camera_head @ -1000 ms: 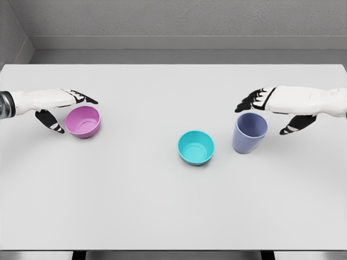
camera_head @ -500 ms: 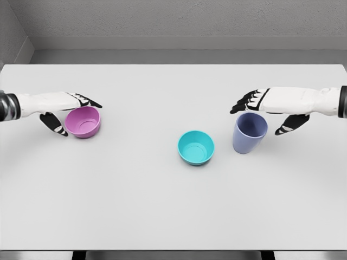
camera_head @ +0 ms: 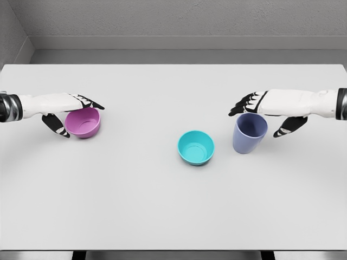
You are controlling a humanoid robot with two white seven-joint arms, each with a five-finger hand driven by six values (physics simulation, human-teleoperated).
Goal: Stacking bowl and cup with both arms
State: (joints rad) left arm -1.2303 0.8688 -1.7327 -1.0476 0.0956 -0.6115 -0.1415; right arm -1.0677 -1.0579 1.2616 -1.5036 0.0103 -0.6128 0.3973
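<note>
Head view: taking the round teal plastic bowl mid-table as landmark, the round pink plastic bowl is sitting well to its left and the tall lavender plastic cup just beside it on the right. The left hand and right hand are arching over those 2 rims, fingers spread, gripping nothing. Closing off-centre could be tipping the tall cup or skidding the pink bowl.

Left hand: palm down, fingers extended, thumb lowered.
Right hand: palm down, fingers spread, thumb hanging.
</note>
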